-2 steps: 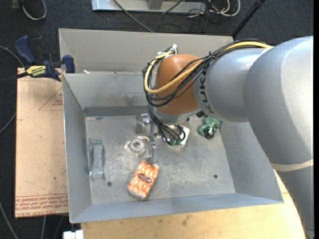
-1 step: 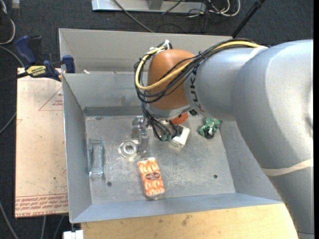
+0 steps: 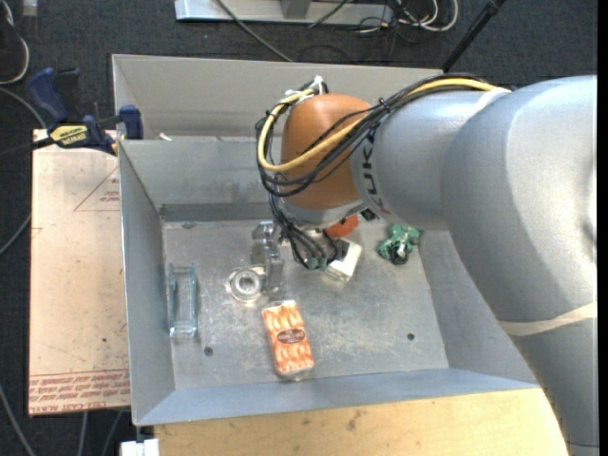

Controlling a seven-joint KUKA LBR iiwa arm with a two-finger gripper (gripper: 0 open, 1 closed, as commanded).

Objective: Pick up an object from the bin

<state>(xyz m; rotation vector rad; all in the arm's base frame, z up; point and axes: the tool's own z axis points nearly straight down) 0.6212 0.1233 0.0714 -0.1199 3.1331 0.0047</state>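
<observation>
Hanging beside metal ring (image 3: 245,284), tool (image 3: 269,252) clears bin walls (image 3: 142,240)

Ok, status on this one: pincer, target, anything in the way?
Pincer low over bin middle, beside the silver ring. Ring lies flat, apart from other things. Orange patterned packet close by, white block on pincer's other side.

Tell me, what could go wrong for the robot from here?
The hand sits close beside the small silvery ring; coming down slightly off, it might knock the ring aside instead of catching it. The white block lies right by the wrist's dangling cables, which could perhaps drag it along.
</observation>
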